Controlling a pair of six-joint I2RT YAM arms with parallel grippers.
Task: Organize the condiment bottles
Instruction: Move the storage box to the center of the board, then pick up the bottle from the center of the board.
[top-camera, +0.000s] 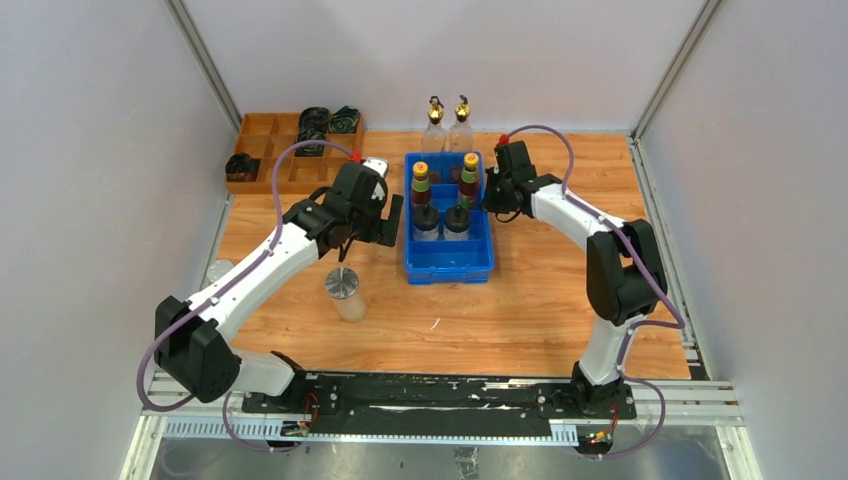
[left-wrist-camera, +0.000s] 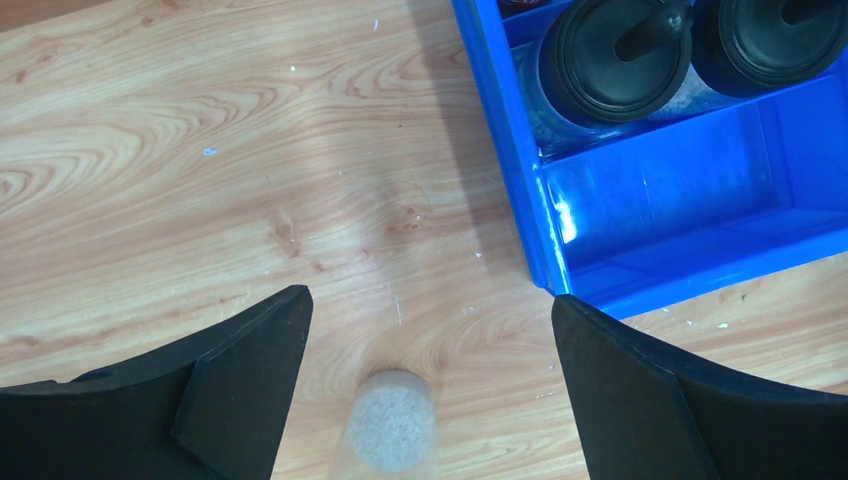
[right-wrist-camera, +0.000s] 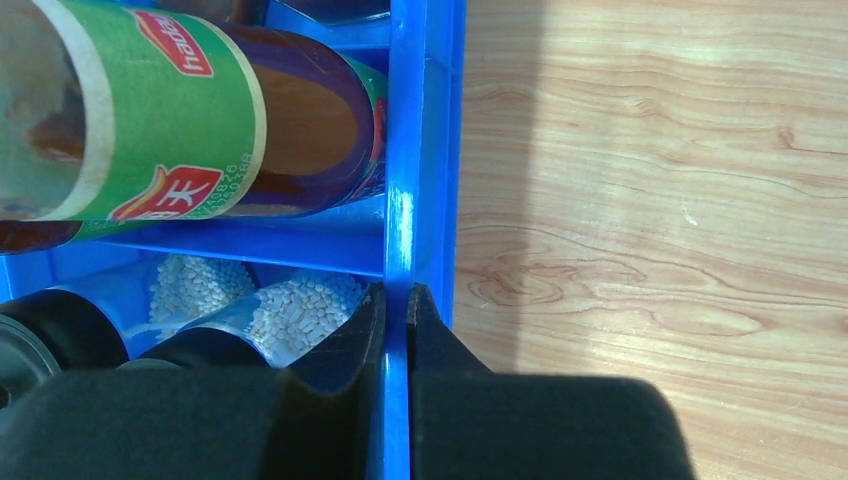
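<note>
Bin (top-camera: 450, 268) holds dark bottles (top-camera: 421, 186) and jars (top-camera: 426, 221); right pincer (right-wrist-camera: 397, 296) clamps its wall, left pincer (left-wrist-camera: 430, 300) gapes empty.

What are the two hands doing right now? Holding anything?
Left hand: open and empty, with a shaker standing on the table near it.
Right hand: closed on the side wall of the blue tray.
</note>
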